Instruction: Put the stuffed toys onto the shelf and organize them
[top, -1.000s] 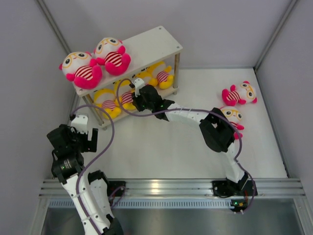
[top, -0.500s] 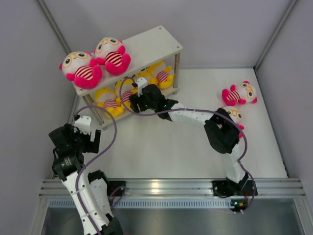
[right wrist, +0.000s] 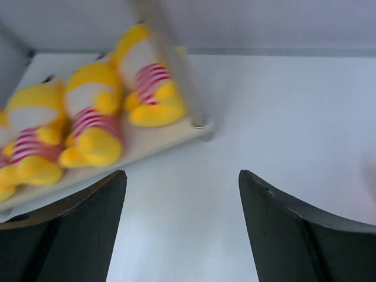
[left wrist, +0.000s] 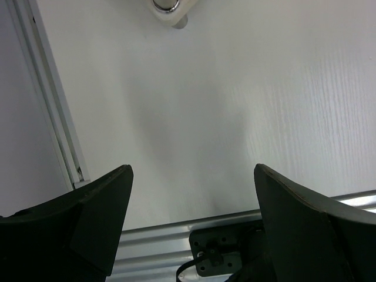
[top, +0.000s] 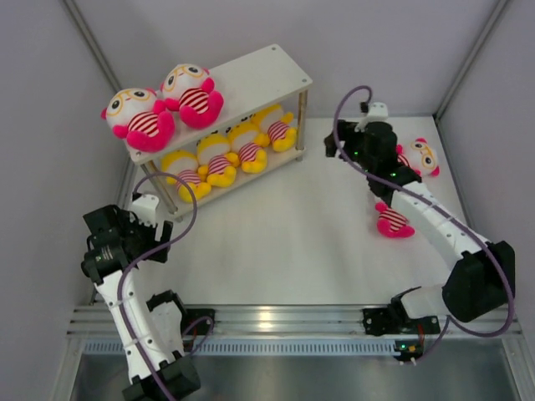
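Top external view had the shelf [top: 259,75] at back left, with a pink pair [top: 192,93] on its upper board and a yellow row [top: 216,159] of four on the lower. On the table [top: 276,251] at right lay a far pink toy [top: 425,157] beside the right wrist and a near pink toy [top: 391,222] half under that forearm. Both looked light, soft and squashy (nothing to break, little to slip), so a pinch across the round head or striped belly should hold better than one on a floppy limb. Only the wrist views settled the fingers: the right gripper [right wrist: 182,173] stood spread and empty, facing three of the yellow toys past a shelf leg [right wrist: 174,70], with neither loose pink toy in its sight. The left gripper [left wrist: 192,170] stood equally wide over the tabletop, no toy in its view.
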Motion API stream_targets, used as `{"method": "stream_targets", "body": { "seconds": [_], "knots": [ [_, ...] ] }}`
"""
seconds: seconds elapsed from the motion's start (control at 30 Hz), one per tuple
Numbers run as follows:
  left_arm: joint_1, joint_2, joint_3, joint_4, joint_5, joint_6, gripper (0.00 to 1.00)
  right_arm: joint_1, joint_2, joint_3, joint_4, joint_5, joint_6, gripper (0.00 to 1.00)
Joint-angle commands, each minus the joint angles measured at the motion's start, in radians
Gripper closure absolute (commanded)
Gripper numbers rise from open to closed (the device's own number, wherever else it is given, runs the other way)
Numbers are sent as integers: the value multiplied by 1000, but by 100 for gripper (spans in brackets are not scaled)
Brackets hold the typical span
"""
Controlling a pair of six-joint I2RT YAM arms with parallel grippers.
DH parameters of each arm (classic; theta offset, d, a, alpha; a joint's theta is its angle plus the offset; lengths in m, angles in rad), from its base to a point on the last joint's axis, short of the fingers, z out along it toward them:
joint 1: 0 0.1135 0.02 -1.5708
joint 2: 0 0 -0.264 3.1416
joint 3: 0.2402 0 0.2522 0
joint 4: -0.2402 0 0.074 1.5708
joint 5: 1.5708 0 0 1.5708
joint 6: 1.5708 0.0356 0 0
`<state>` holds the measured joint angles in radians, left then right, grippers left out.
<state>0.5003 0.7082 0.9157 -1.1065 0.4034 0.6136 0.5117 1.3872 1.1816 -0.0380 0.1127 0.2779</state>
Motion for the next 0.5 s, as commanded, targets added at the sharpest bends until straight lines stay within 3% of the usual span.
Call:
{"method": "stream_targets", "body": {
  "seconds": [0.0, 0.1, 0.23, 0.37, 0.47],
  "knots": [
    [-3, -27, 64, -105, -50, 69, 10, -183, -53, -86, -36, 53, 159, 21],
    [-3, -44, 162, -220, -37, 120, 8, -393, -54, -134, -33, 44, 196, 19],
    [-3, -18, 404, -274, 51, 20, 7, -637, -4, -171, 1, -25, 254, 19],
    [-3, 23, 706, -271, 129, -49, 6, -691, 105, -160, 10, -16, 241, 19],
    [-3, 39, 822, -271, 132, -90, 6, -697, 197, -136, 9, -73, 228, 21]
  ]
}}
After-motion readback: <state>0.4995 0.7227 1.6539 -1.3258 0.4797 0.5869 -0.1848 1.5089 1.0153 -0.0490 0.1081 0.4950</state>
